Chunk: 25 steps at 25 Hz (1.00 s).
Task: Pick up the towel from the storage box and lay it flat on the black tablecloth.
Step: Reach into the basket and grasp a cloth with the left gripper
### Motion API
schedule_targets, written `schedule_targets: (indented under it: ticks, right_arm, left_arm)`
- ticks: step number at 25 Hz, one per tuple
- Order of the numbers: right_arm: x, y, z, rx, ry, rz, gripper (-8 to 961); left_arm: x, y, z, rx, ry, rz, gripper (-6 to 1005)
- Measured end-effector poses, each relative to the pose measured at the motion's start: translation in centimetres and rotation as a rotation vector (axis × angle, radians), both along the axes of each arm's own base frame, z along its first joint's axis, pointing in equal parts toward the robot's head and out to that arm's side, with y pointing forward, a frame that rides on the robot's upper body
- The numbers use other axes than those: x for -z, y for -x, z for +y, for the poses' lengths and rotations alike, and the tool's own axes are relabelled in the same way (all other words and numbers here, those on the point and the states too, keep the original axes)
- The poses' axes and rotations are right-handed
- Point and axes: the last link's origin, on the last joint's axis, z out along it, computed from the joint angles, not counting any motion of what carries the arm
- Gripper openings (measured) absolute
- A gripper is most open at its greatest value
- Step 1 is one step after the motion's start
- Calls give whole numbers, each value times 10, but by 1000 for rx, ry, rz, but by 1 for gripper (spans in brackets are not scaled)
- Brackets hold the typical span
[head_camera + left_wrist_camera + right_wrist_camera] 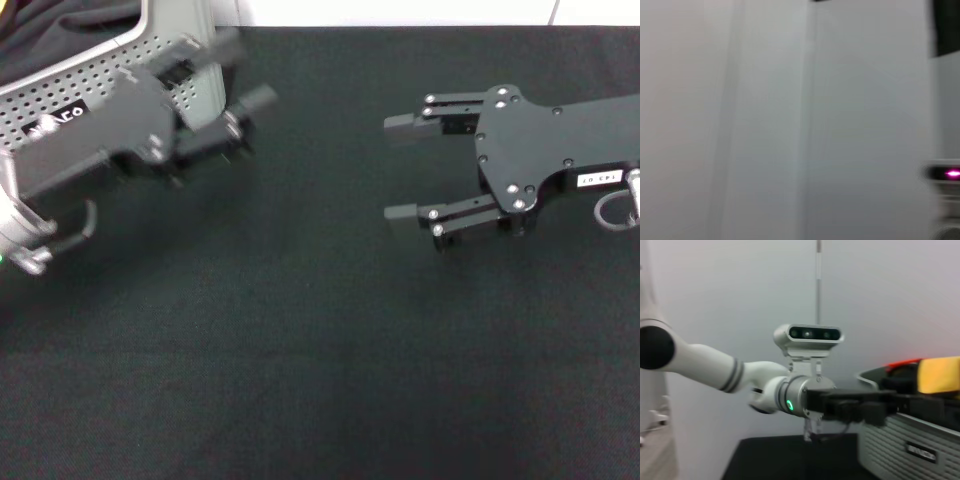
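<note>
The box (pixel 95 110) is seen at the far left of the black cloth (pixel 320 370). The left pincer (pixel 235 120) is right at it; it is open. A yellow bit of towel (pixel 940 374) shows inside. The right pincer (pixel 400 168) is held wide, well apart.

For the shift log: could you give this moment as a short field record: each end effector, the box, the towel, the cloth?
left end effector: at the storage box's front wall, blurred, open
right end effector: open, empty, above the cloth
storage box: far left on the cloth
towel: yellow face showing in the box
black tablecloth: no towel on it
</note>
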Motion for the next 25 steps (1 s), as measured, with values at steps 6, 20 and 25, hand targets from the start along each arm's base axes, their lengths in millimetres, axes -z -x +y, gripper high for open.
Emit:
schedule_targets:
  ticks: [6,20,25]
  right_arm:
    - [-8,-14,3,38,-75,19,825]
    - [-17,-23,7,49,-134,35,824]
    - [-17,-24,7,50,-135,32,823]
  left_arm:
    - [-21,39,9,-230,-150,15,852]
    - [-51,97,-14,-523,-326,-66,853]
    - [-56,101,-8,-577,-338,-113,852]
